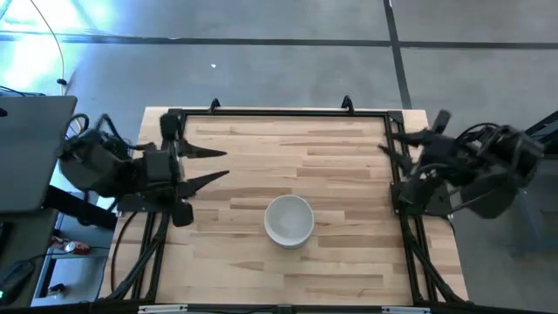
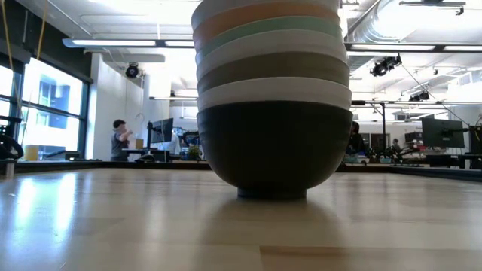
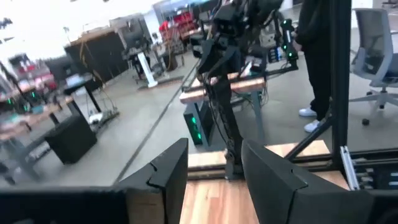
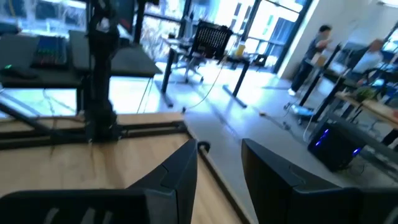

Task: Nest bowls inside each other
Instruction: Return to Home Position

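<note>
The bowls point(image 1: 289, 220) stand nested in one stack near the middle of the table, a little toward its near edge. From above only the top white bowl shows. In the low view the stack point(image 2: 273, 98) has a black bowl at the bottom resting on its foot. Above it come white, grey, white, mint green, peach-orange and white rims. My left gripper point(image 1: 225, 163) is open over the table's left side, pointing right, well clear of the stack. My right gripper point(image 1: 390, 145) is open at the table's right edge. Both wrist views show open fingers point(image 3: 214, 177) point(image 4: 219, 168) and no bowl.
A black frame rail point(image 1: 279, 113) runs along the table's far and side edges, with two clamps on the far edge. A dark desk sits off the table's left. A person's legs point(image 3: 317, 62) stand beyond the table. Bare wood surrounds the stack.
</note>
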